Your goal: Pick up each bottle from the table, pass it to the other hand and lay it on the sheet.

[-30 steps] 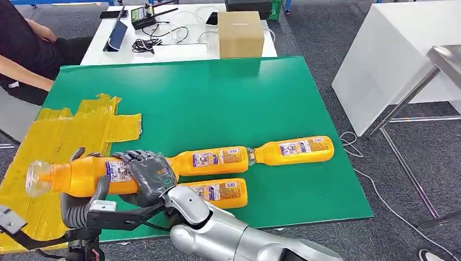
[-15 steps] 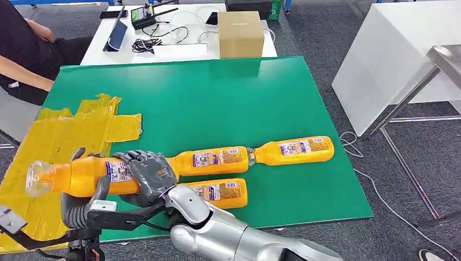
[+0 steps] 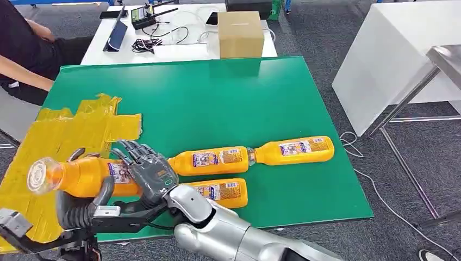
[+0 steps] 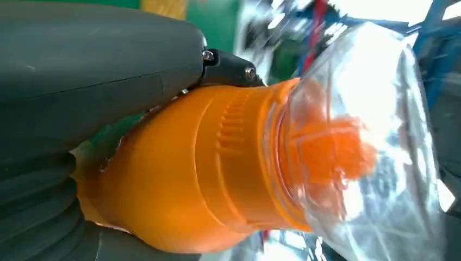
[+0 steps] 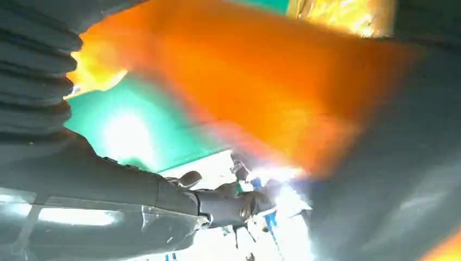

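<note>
An orange bottle (image 3: 81, 176) with a clear cap hangs over the near edge of the yellow sheet (image 3: 70, 130), cap pointing left. My left hand (image 3: 81, 212) grips it from below, thumb wrapped round its body; the left wrist view shows the bottle (image 4: 206, 174) in that hand (image 4: 81, 70) near the neck. My right hand (image 3: 149, 174) is at the bottle's base end with its fingers lifted and spread off it; the bottle (image 5: 261, 81) is blurred in the right wrist view. Three more orange bottles lie on the green table (image 3: 228, 98): one (image 3: 209, 159), one (image 3: 296, 149) and one (image 3: 220, 191).
A cardboard box (image 3: 240, 33) stands on a white table (image 3: 174, 51) with cables and devices beyond the green one. A person (image 3: 22, 49) sits at the far left. Another white table (image 3: 391, 60) and a metal frame stand at the right.
My right hand's fingers, curled over the bottle before, have lifted and spread. The bottle has tilted slightly, cap a little higher, with my left hand still under it.
</note>
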